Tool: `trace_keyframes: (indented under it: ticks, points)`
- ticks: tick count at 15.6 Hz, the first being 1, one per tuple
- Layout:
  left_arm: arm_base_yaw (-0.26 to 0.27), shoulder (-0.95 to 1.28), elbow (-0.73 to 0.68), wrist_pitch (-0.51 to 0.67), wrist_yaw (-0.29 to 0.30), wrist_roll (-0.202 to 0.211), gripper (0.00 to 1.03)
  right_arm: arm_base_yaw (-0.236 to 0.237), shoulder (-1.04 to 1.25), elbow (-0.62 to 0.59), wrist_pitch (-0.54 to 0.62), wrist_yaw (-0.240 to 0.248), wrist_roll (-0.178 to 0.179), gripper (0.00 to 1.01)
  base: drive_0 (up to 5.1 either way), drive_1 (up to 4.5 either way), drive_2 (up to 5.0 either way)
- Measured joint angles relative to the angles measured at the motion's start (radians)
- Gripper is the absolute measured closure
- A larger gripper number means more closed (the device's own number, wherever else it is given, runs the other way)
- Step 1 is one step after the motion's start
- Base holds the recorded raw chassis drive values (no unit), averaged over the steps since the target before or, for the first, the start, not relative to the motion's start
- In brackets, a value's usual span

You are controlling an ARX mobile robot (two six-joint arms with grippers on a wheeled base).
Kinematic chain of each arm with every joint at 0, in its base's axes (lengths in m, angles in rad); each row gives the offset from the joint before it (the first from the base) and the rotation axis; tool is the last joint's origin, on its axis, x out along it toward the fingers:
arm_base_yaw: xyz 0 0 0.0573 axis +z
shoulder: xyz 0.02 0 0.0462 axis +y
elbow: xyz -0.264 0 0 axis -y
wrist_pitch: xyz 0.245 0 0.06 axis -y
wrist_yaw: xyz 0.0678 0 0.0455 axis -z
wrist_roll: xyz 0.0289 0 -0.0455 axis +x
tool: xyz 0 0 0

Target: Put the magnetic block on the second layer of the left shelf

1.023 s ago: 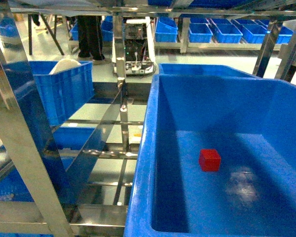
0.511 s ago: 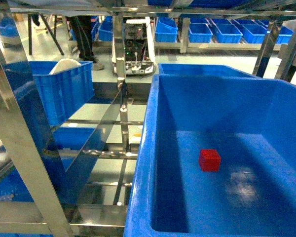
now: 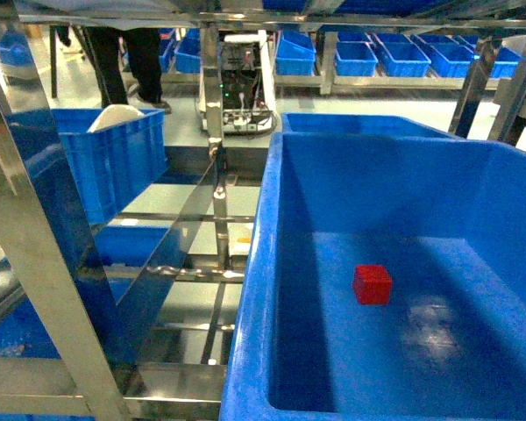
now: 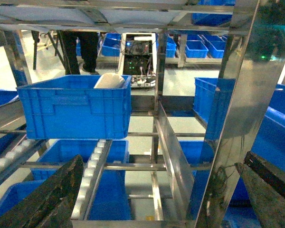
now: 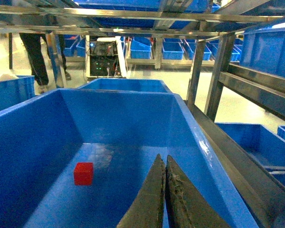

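The red block [image 3: 373, 284] lay on the floor of the big blue tub [image 3: 272, 219], lower right in the head view. The right gripper [image 5: 164, 190] was clenched, empty. The left gripper [image 4: 156, 199] stood released before the rack [image 4: 237, 109].

no legible text, labels — none

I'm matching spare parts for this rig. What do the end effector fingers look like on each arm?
Only the finger ends show, in the wrist views. The left end effector has dark, near-black wedge-shaped fingers with a rough, worn surface. The right end effector has the same dark, tapered fingers, narrowing to points with a scuffed, grainy texture. No cables, markings or arm links are visible.
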Motion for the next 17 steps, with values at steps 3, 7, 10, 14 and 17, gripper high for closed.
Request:
trace_keyframes:
  ticks: [3, 7, 10, 14, 17]
  points:
    - [0.0, 0.0, 0.0, 0.0, 0.0, 0.0, 0.05, 0.0, -0.058, 0.0, -0.061, 0.0, 0.0, 0.99, 0.0, 0.0, 0.0]
    - [0.0, 0.0, 0.0, 0.0, -0.001, 0.0, 0.05, 0.0, -0.232, 0.0, -0.281, -0.003, 0.0, 0.99, 0.0, 0.0, 0.0]
    - [0.0, 0.0, 0.0, 0.0, 0.001, 0.0, 0.05, 0.0, -0.264, 0.001, -0.278, -0.003, 0.006, 0.99, 0.0, 0.0, 0.0]
    - [0.0, 0.0, 0.0, 0.0, 0.0, 0.0, 0.05, 0.0, -0.264, 0.001, -0.277, -0.003, 0.006, 0.61, 0.0, 0.0, 0.0]
    - [0.0, 0.0, 0.0, 0.0, 0.0, 0.0, 0.05, 0.0, -0.264, 0.001, -0.277, -0.003, 0.006, 0.23, 0.0, 0.0, 0.0]
